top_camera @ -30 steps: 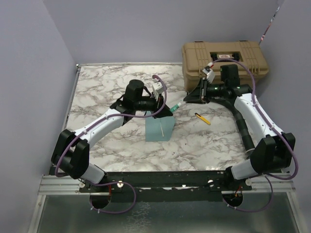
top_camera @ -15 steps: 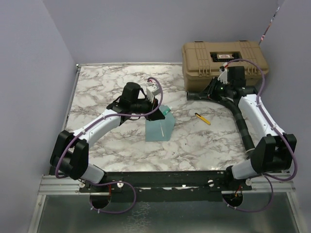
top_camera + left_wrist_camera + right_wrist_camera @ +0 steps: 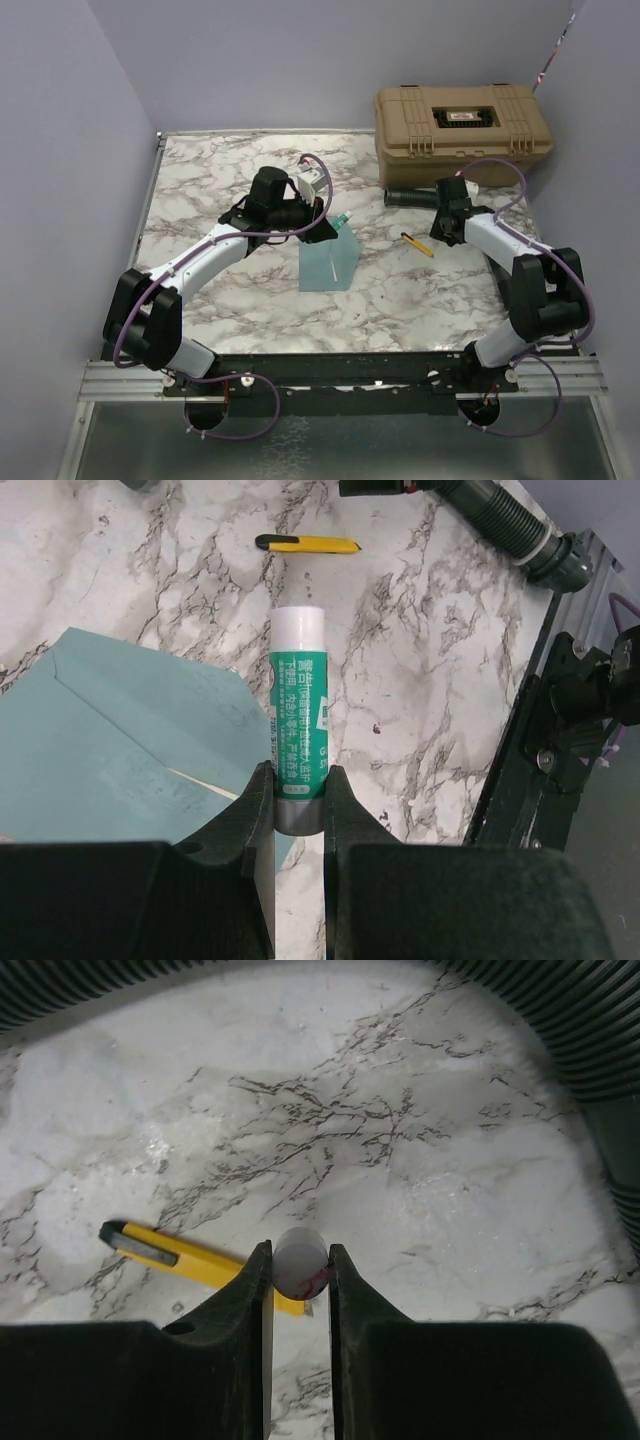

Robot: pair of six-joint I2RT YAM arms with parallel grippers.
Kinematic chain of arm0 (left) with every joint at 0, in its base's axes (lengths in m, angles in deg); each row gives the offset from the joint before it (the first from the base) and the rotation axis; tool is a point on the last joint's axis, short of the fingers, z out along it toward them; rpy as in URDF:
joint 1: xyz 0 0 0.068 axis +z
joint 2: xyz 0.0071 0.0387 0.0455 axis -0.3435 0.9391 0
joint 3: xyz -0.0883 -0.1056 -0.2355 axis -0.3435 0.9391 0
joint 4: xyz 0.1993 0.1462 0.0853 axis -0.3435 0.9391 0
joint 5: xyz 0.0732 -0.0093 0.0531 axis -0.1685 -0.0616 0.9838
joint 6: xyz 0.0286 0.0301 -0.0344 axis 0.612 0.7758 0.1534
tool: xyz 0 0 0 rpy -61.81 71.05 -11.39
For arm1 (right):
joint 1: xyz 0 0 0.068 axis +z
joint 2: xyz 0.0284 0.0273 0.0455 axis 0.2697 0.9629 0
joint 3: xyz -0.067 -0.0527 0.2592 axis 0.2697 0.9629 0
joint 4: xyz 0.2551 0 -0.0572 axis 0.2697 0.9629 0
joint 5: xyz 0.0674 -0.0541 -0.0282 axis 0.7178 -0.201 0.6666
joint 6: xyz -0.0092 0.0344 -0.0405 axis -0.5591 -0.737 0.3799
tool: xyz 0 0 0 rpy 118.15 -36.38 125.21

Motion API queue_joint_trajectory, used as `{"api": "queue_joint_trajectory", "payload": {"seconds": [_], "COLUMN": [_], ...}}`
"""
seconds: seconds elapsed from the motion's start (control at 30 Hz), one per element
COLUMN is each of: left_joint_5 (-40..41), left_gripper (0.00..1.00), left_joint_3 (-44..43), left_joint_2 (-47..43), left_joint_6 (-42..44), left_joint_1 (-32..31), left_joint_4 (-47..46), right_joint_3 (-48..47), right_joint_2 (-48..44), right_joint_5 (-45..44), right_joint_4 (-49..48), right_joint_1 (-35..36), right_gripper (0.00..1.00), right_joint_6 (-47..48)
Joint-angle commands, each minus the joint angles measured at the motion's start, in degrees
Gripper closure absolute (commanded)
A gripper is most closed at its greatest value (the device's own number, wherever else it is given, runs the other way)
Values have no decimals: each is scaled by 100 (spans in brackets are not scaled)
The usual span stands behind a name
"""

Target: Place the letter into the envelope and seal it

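the left gripper (image 3: pixel 298 785) pinches a green-labelled glue stick (image 3: pixel 297 710) by its base. its white end points out over the marble table (image 3: pixel 420 630), just beside the edge of the teal envelope (image 3: pixel 110 730), which lies flat mid-table. the right gripper (image 3: pixel 300 1252) is clamped on a small white round cap (image 3: pixel 299 1262) above a yellow utility knife (image 3: pixel 165 1248). the letter cannot be made out.
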Motion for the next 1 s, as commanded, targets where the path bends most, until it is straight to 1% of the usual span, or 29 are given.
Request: {"api": "queue_joint_trajectory", "payload": {"seconds": [0.0, 0.03, 0.13, 0.2, 0.23, 0.3, 0.37, 0.5, 0.67, 0.83, 0.9, 0.97], "left_joint_5": [178, 185, 211, 223, 232, 238, 242, 251, 268, 297, 354, 405], "left_gripper": [100, 100, 100, 100, 100, 100, 100, 100, 100, 100, 100, 100], "left_joint_3": [-67, -58, -34, -30, -30, -23, -21, -21, -60, -111, -147, -159], "left_joint_2": [-161, -175, -213, -224, -225, -232, -240, -240, -213, -177, -168, -139], "left_joint_6": [-137, -145, -168, -172, -175, -196, -211, -237, -350, -642, -867, -1232], "left_joint_1": [-17, -19, -26, -30, -26, -28, -34, -34, -36, -39, -34, -34], "left_joint_4": [-179, -192, -222, -232, -232, -250, -263, -290, -344, -570, -843, -1184], "right_joint_3": [220, 265, 400, 354, 340, 321, 301, 243, 42, -561, -774, -893], "right_joint_2": [273, 321, 421, 526, 574, 625, 677, 759, 268, -366, -619, -865], "right_joint_5": [-695, -643, -489, -460, -435, -438, -454, -323, -130, -53, 277, 1087], "right_joint_4": [-719, -818, -1119, -1099, -1083, -1008, -894, -669, -273, 422, 519, 370], "right_joint_1": [49, 46, 46, 46, 45, 47, 47, 46, 46, 46, 45, 50], "right_gripper": [85, 82, 79, 76, 74, 64, 57, 55, 49, 42, 40, 39], "right_joint_6": [-71, -46, -28, -81, -91, -229, -328, -446, -582, -654, -548, -333]}}
